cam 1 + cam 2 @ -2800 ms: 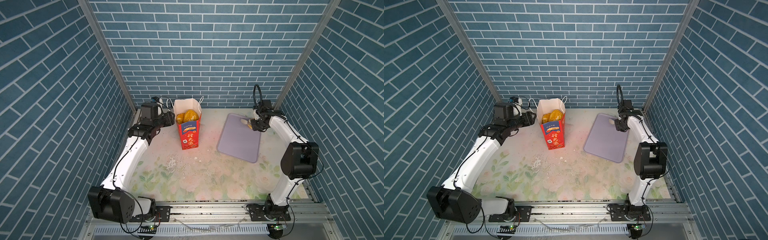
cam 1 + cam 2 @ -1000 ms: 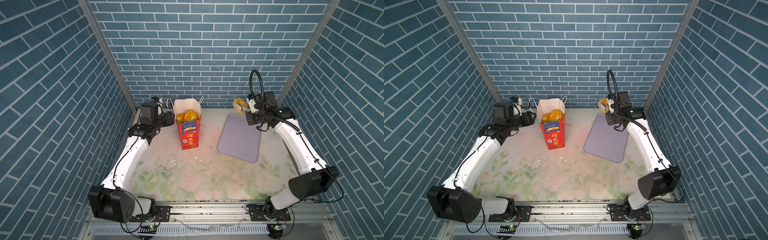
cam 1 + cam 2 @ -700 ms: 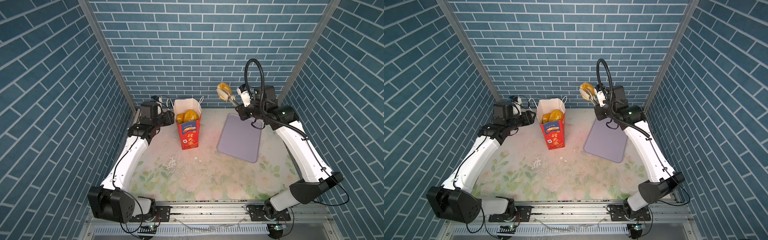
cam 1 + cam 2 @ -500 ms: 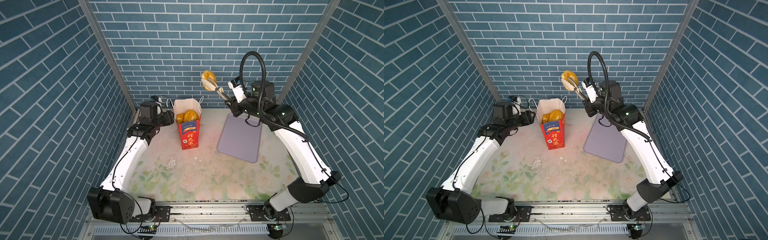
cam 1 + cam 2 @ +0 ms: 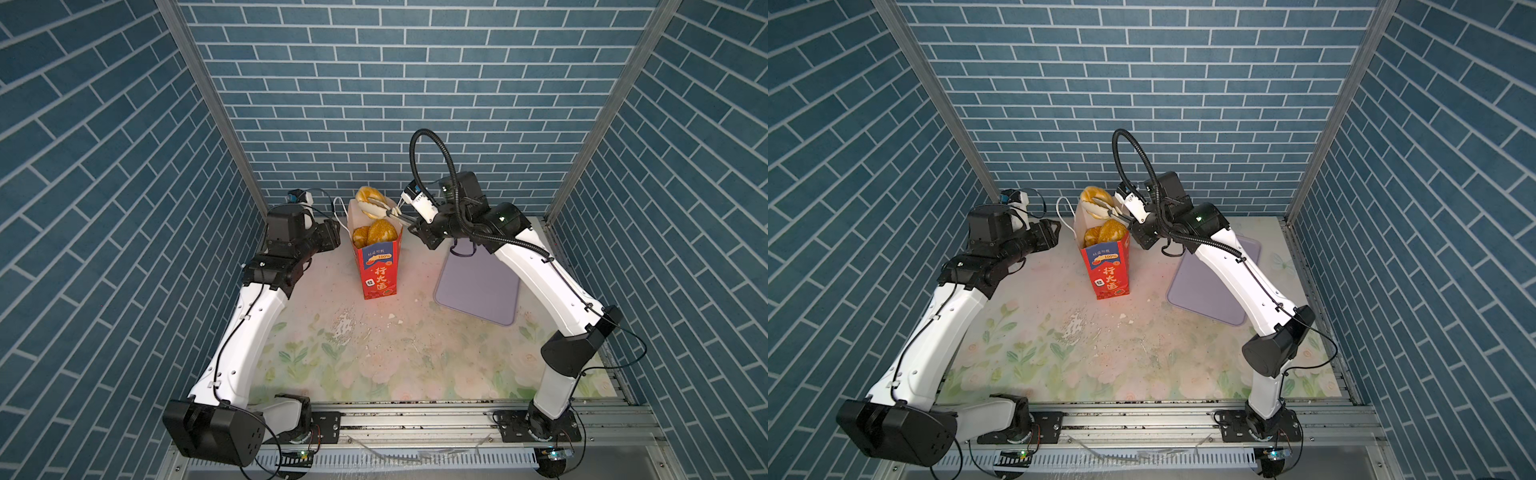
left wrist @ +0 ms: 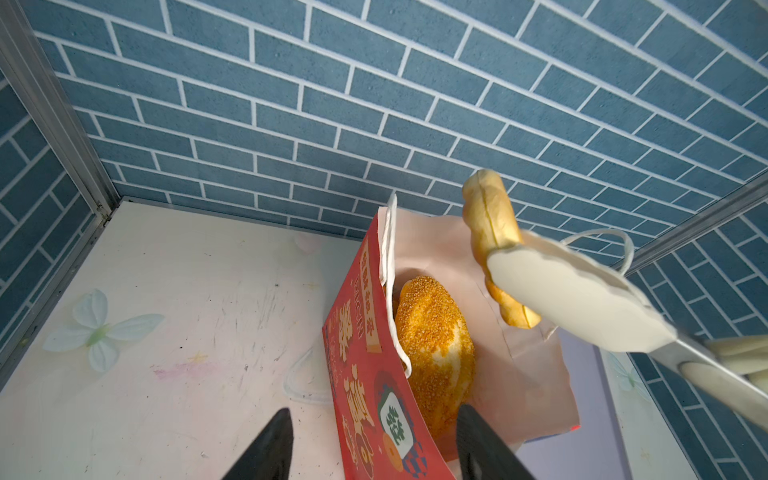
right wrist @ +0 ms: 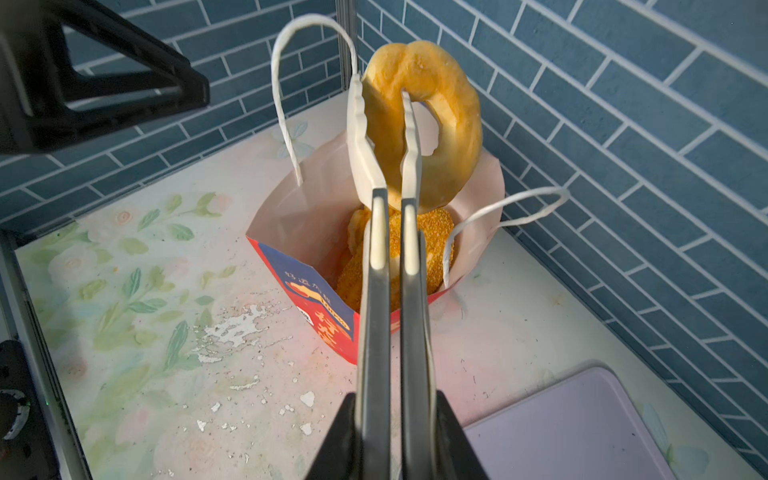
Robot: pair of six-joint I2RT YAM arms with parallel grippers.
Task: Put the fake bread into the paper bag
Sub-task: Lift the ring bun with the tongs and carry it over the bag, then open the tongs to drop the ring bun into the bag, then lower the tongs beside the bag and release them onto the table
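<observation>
The red paper bag (image 5: 378, 274) (image 5: 1108, 270) stands upright at the back of the table, with golden fake bread (image 5: 376, 232) (image 7: 432, 249) filling it near the rim. My right gripper (image 5: 415, 226) (image 7: 390, 415) is shut on a pair of tongs (image 7: 388, 249). The tongs pinch a ring doughnut (image 5: 368, 195) (image 5: 1092, 194) (image 7: 453, 124) just above the bag's open mouth, towards its far side. My left gripper (image 5: 332, 237) (image 6: 374, 411) is open at the bag's left side. Nothing is between its fingers.
A flat lilac tray (image 5: 478, 286) (image 5: 1208, 282) lies right of the bag, under the right arm. White cord handles (image 7: 286, 91) stick up from the bag's rim. Blue brick walls close in the back and both sides. White flecks (image 5: 345, 328) mark the floral mat.
The right arm has carried the doughnut in the tongs from the tray's far end up and leftward, then down to just over the bag's mouth. The left arm has shifted slightly up and leftward, away from the bag.
</observation>
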